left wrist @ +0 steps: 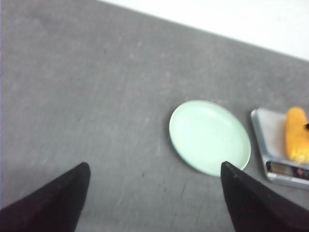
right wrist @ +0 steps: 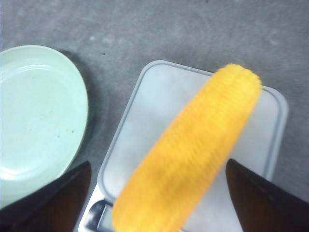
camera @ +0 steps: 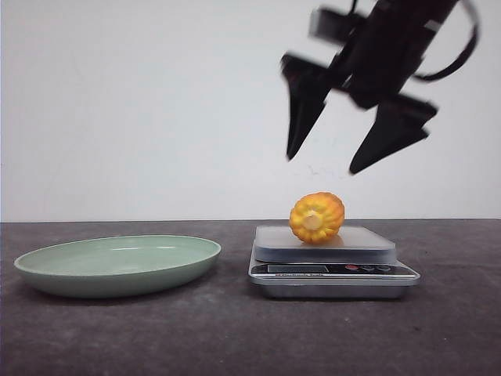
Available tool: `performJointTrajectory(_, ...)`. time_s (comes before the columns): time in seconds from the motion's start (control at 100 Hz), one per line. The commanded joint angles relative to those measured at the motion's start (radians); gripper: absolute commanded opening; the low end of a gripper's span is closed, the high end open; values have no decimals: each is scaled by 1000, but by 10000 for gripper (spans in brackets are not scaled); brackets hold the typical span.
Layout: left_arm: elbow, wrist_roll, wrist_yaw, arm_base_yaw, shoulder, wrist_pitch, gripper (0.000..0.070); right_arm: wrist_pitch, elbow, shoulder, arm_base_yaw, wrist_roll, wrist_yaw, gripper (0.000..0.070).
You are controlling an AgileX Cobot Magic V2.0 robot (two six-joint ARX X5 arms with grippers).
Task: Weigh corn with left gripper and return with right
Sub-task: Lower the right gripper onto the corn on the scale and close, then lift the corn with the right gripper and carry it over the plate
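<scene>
The orange-yellow corn (camera: 316,217) lies on its side on the platform of a silver kitchen scale (camera: 337,252), pale cut end facing the camera. My right gripper (camera: 322,164) hangs open above the corn, not touching it; in the right wrist view (right wrist: 157,164) the corn (right wrist: 193,154) lies between the spread black fingers, on the scale (right wrist: 159,96). My left gripper (left wrist: 154,165) is open and empty, high over bare table; it is out of the front view. In the left wrist view the corn (left wrist: 296,135) and scale (left wrist: 268,129) show at the right edge.
An empty pale green plate (camera: 117,266) sits on the dark grey table left of the scale; it also shows in the left wrist view (left wrist: 210,137) and the right wrist view (right wrist: 34,116). A white wall stands behind the table.
</scene>
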Motion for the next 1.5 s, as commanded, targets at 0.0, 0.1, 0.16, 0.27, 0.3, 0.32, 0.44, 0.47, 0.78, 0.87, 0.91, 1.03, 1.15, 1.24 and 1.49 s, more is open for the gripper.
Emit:
performJointTrajectory(0.0,13,25,-6,-3,1,13,505,-3,37,41,6,21,14,562)
performJointTrajectory(0.1,13,26,-6,-3,1,9,505,0,46,77,5,28,27,561)
performJointTrajectory(0.16,13,29,-6,-3,1,5,505,0,46,95,3,31,41,560)
performJointTrajectory(0.27,13,30,-6,-3,1,5,505,-9,46,122,-3,32,39,544)
performJointTrajectory(0.3,13,31,-6,-3,1,5,505,-10,46,126,-3,32,39,537)
performJointTrajectory(0.32,13,32,-6,-3,1,5,505,-11,46,129,-3,32,39,527)
performJointTrajectory(0.44,12,42,-6,-3,1,6,505,-23,46,132,-3,35,37,378)
performJointTrajectory(0.47,13,43,-6,-3,1,7,505,-25,46,132,-2,35,36,333)
performJointTrajectory(0.78,13,56,-6,-3,1,11,505,-45,46,132,0,55,43,0)
performJointTrajectory(0.87,13,57,-6,-3,1,10,505,-44,46,125,0,53,63,0)
performJointTrajectory(0.91,13,58,-6,-3,1,10,505,-46,46,116,0,52,65,0)
performJointTrajectory(1.03,13,59,-6,-3,1,10,505,-77,47,47,0,15,63,0)
performJointTrajectory(1.15,13,59,-6,-3,1,10,505,-102,47,-66,7,-31,57,0)
performJointTrajectory(1.24,13,59,-6,-3,1,12,505,-115,65,-145,17,-31,20,0)
performJointTrajectory(1.49,13,56,-6,-3,1,18,505,-240,269,-158,114,-28,-38,0)
